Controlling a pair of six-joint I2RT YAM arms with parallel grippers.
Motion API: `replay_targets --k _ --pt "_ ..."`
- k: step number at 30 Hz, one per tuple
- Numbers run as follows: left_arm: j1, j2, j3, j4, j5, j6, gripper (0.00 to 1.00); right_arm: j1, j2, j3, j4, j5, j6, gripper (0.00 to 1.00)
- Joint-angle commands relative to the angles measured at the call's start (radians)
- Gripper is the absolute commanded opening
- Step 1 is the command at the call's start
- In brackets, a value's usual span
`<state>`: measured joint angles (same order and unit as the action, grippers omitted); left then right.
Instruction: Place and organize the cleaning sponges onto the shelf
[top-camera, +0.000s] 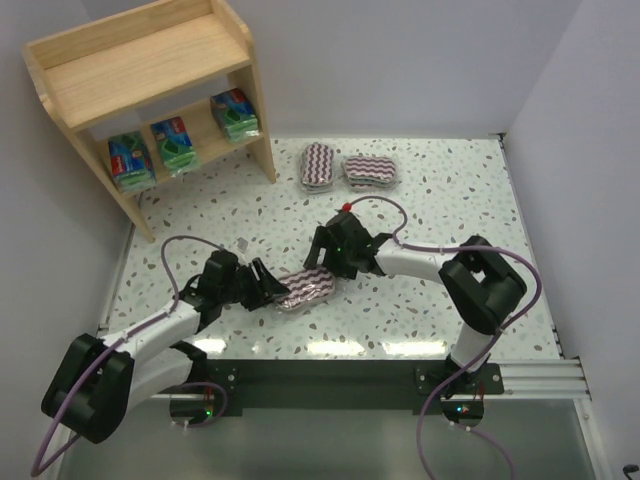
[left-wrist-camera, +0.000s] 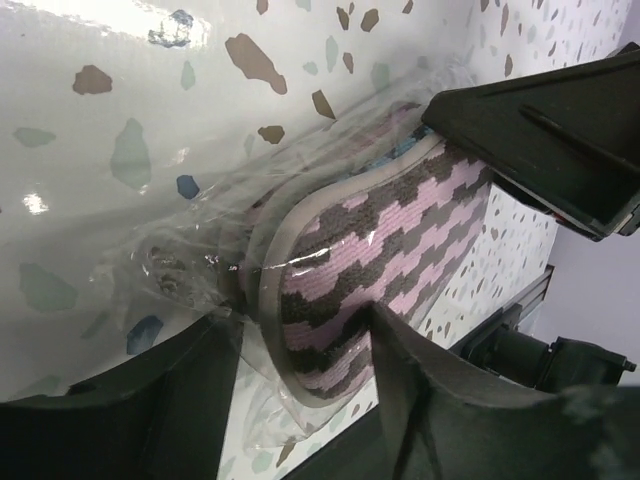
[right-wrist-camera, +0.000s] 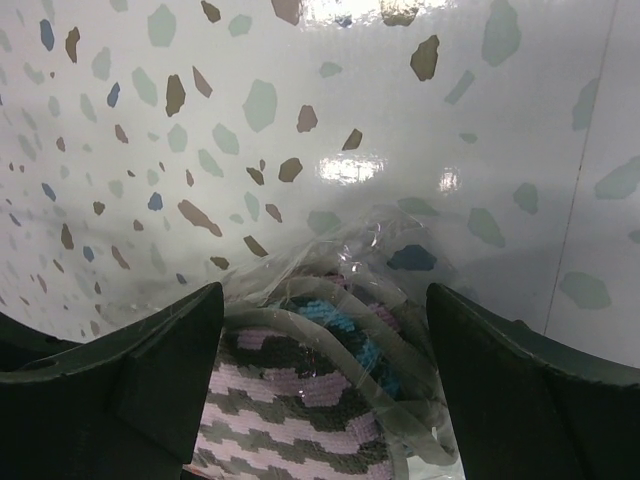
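Observation:
A maroon-and-white zigzag sponge pack (top-camera: 306, 288) in clear wrap sits between my two grippers near the table's front middle. My left gripper (top-camera: 270, 286) is closing on its left end; in the left wrist view the pack (left-wrist-camera: 380, 250) stands tilted on edge between the fingers of that gripper (left-wrist-camera: 300, 318). My right gripper (top-camera: 332, 268) holds the pack's other end (right-wrist-camera: 300, 400) with its fingers against both sides; the right wrist view shows this gripper (right-wrist-camera: 322, 295). Two more zigzag packs (top-camera: 319, 164) (top-camera: 369, 172) lie at the back middle. The wooden shelf (top-camera: 150, 60) holds three green-blue packs (top-camera: 130, 160) (top-camera: 177, 143) (top-camera: 234, 115) on one lower tier.
The shelf stands at the far left corner against the white walls. Purple cables loop from both arms over the speckled table (top-camera: 440, 200). A black rail (top-camera: 330, 375) runs along the near edge.

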<state>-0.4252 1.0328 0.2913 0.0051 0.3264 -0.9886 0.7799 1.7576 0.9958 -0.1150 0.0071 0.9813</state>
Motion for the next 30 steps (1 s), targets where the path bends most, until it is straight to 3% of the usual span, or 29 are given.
replay_targets --k 1,3,4,7,9,13,21,24,30 --pt "-0.014 0.013 -0.020 0.157 -0.006 -0.025 0.56 0.012 -0.032 -0.013 0.035 -0.048 -0.036 0.85" --pt "-0.015 0.016 -0.020 0.171 0.011 -0.021 0.47 0.010 -0.038 -0.010 0.035 -0.056 -0.039 0.85" --pt "-0.017 0.015 -0.018 0.171 0.026 -0.013 0.34 0.012 -0.040 -0.008 0.034 -0.058 -0.049 0.85" --pt "-0.018 -0.025 -0.018 0.133 0.042 0.004 0.10 0.010 -0.056 0.012 -0.008 -0.048 -0.064 0.86" --pt "-0.017 -0.054 -0.017 0.104 0.043 0.010 0.02 0.009 -0.070 0.030 -0.032 -0.039 -0.067 0.86" --pt "-0.017 -0.140 0.009 0.013 0.013 0.008 0.00 -0.020 -0.147 0.079 -0.132 -0.010 -0.099 0.91" --pt "-0.015 -0.326 0.137 -0.105 -0.191 -0.126 0.00 -0.281 -0.369 0.188 -0.405 0.076 -0.200 0.98" --pt "-0.014 -0.349 0.238 -0.135 -0.356 -0.177 0.00 -0.362 -0.444 0.216 -0.477 0.094 -0.254 0.99" --pt "0.006 -0.306 0.515 -0.205 -0.517 -0.214 0.00 -0.427 -0.521 0.208 -0.523 0.060 -0.288 0.99"
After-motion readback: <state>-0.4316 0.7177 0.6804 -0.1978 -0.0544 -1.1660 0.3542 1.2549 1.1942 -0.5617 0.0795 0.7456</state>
